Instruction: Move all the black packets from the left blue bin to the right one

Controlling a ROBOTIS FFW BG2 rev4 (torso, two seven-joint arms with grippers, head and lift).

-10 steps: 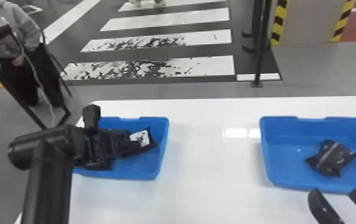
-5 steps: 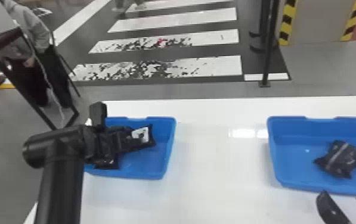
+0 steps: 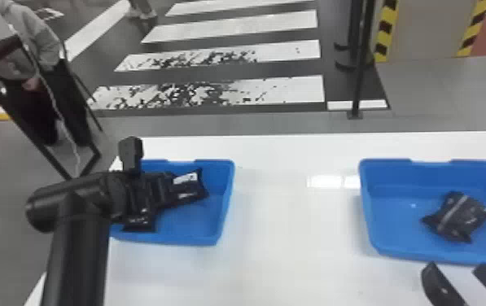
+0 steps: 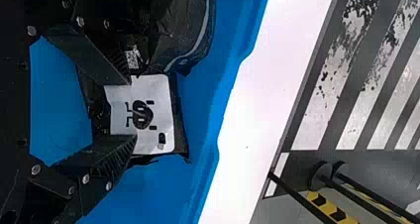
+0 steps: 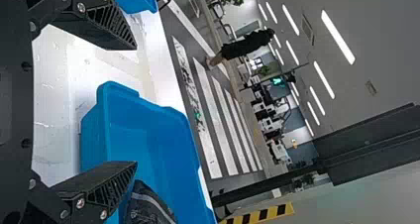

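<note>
Left gripper (image 3: 162, 189) hangs part-open — right gripper (image 3: 457, 268) gapes wide.

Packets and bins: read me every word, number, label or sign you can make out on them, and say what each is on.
White label on a packet in the left bin: bold dark marks; I can't make out a word or number.
Small label in that bin: too small to read.
Light marks on the other packet, in the right bin: too small to read.
Bins: no lettering seen.
</note>
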